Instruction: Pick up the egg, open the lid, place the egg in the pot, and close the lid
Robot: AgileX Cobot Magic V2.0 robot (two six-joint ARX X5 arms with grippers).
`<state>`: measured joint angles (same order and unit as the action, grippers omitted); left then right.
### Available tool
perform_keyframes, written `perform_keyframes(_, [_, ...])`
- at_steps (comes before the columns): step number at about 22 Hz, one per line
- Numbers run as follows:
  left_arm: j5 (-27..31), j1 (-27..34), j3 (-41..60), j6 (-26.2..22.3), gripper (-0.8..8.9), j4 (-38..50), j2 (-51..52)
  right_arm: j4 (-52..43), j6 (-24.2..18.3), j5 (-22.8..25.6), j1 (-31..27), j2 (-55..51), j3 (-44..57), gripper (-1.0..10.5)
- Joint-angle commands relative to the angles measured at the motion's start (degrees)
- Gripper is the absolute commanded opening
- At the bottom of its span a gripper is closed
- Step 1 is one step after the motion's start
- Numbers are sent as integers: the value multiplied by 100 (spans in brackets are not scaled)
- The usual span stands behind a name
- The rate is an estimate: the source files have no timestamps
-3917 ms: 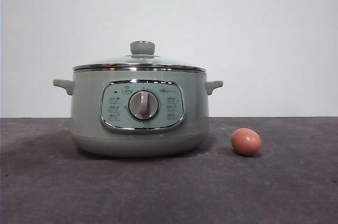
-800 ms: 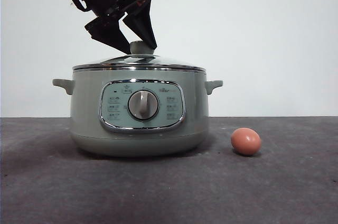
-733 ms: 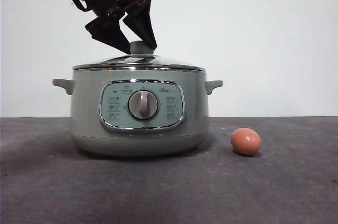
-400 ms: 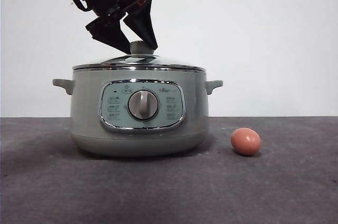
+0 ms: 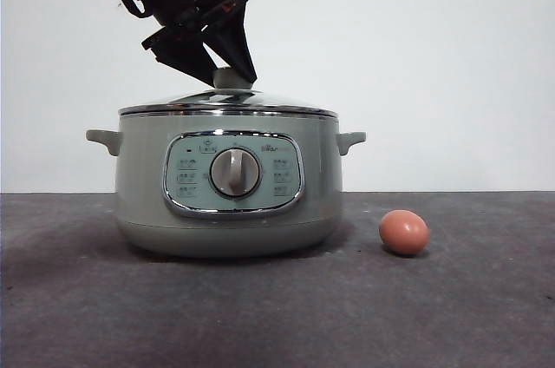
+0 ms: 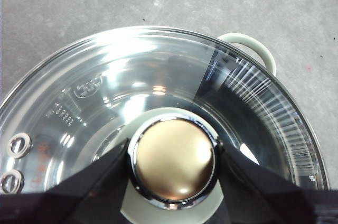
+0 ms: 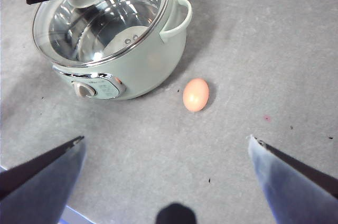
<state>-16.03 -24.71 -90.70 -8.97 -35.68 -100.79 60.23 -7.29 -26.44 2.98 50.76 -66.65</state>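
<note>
The lid-opening step was in hand, though the egg (image 5: 404, 233) had not been picked up: it lay on the bare desk (image 5: 277, 316) just beside the pot (image 5: 227, 186), on the side away from the working arm and nearer the front edge. The left end effector (image 6: 171, 161) had its two jaws pressed against opposite sides of the lid's knob (image 6: 173, 159), so it appeared to be gripping the knob. The lid (image 5: 227, 104) sat flat on the pot's rim, not yet raised. The next move likely called for a straight lift, keeping the glass level and clear of the rim. The right end effector (image 7: 166, 150) hung wide open, well above the desk, holding nothing. Through the glass, the pot looked empty of food.
</note>
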Motion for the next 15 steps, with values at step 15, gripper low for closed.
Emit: perform_keyframes(15, [-87, -15, -531, 192, -8, -133, -57, -39, 22, -15, 4, 9, -26, 629])
